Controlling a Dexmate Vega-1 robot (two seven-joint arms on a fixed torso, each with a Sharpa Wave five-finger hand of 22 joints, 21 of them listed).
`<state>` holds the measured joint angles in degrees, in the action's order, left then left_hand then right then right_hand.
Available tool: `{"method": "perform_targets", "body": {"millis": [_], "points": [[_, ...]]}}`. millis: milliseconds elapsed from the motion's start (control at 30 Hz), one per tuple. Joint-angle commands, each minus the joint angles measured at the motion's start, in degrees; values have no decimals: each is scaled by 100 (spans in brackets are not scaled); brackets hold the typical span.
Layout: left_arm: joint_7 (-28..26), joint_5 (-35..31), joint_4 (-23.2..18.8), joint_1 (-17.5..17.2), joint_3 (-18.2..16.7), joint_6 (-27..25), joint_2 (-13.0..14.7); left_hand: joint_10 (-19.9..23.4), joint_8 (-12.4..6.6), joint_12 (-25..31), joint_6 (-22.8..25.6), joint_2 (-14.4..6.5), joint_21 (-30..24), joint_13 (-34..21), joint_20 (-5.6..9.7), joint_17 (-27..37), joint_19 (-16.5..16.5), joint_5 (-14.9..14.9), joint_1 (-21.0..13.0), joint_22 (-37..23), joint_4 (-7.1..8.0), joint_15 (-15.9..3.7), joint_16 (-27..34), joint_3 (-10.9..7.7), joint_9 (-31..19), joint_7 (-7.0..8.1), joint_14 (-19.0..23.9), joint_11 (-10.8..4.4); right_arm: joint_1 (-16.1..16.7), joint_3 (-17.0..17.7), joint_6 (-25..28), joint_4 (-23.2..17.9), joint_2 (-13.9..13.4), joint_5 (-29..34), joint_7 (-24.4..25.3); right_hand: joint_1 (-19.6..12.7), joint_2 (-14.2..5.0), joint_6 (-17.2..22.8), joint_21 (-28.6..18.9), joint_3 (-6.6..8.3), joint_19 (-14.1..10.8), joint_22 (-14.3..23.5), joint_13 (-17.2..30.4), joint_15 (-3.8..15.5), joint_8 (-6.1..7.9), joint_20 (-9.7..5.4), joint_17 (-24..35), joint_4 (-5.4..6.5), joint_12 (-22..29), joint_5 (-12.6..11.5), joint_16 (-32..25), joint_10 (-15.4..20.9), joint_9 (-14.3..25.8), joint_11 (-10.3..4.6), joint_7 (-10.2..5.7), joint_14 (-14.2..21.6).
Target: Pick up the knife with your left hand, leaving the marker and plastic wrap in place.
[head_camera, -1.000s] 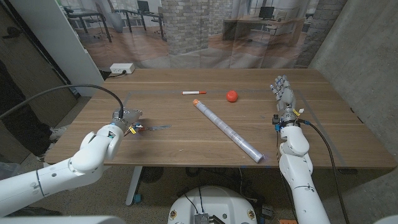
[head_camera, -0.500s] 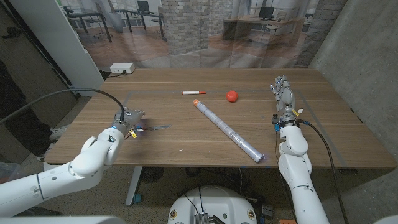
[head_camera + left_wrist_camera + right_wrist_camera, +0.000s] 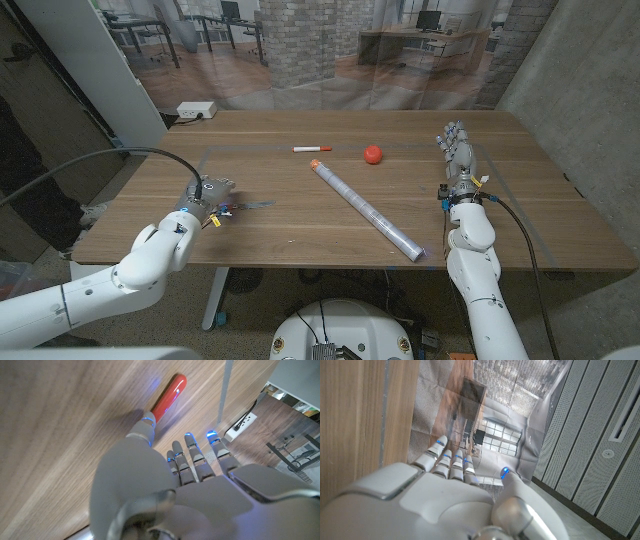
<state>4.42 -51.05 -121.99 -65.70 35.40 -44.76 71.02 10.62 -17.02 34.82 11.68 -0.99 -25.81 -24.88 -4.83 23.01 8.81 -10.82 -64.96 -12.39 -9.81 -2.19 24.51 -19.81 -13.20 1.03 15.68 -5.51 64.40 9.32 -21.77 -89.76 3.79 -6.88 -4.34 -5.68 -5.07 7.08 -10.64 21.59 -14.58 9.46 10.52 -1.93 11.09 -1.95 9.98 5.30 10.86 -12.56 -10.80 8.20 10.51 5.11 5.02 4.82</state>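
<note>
Over the last second the left hand (image 3: 207, 194) has crept a little toward the desk's middle and now sits over the handle end of the knife (image 3: 243, 206), whose blade pokes out beside it; from the wrist camera its fingers (image 3: 192, 460) reach toward the red handle, but I cannot tell whether they grip it. Farther back lie the marker (image 3: 312, 149) and a red ball (image 3: 372, 154), with the plastic wrap roll (image 3: 366, 209) running diagonally across the desk (image 3: 300, 235). At the far side the right hand (image 3: 457, 160) stands empty, fingers extended.

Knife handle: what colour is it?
Red. The knife handle shows best in the left wrist view, just beyond the left hand on the wood.
</note>
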Motion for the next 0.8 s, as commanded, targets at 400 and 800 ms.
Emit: {"method": "perform_targets", "body": {"millis": [400, 800], "points": [[-676, -165, 319, -140, 112, 23, -191, 165, -205, 299, 308, -12, -122, -191, 45, 275, 205, -57, -281, -42, 28, -361, 298, 161, -86, 98, 266, -96, -33, 56, -46, 71, 6, -6, 85, 43, 6, 47, -50, -42, -85, 28, 17, -19, 8, 0, 25, 2, 25, -20, -6, 72, 11, -12, -15, 69], [-609, -210, 354, -126, 198, 120, -210, 364, -436, 555, 663, 16, -201, -356, 56, 538, 294, -67, -452, -61, 40, -467, 554, 313, -152, 296, 396, -217, -51, 79, -49, 81, -18, -4, 82, 45, 8, 59, -49, -46, -88, 28, 17, -16, 10, -1, 25, 2, 22, -22, -5, 73, 11, -11, -31, 73]]}}
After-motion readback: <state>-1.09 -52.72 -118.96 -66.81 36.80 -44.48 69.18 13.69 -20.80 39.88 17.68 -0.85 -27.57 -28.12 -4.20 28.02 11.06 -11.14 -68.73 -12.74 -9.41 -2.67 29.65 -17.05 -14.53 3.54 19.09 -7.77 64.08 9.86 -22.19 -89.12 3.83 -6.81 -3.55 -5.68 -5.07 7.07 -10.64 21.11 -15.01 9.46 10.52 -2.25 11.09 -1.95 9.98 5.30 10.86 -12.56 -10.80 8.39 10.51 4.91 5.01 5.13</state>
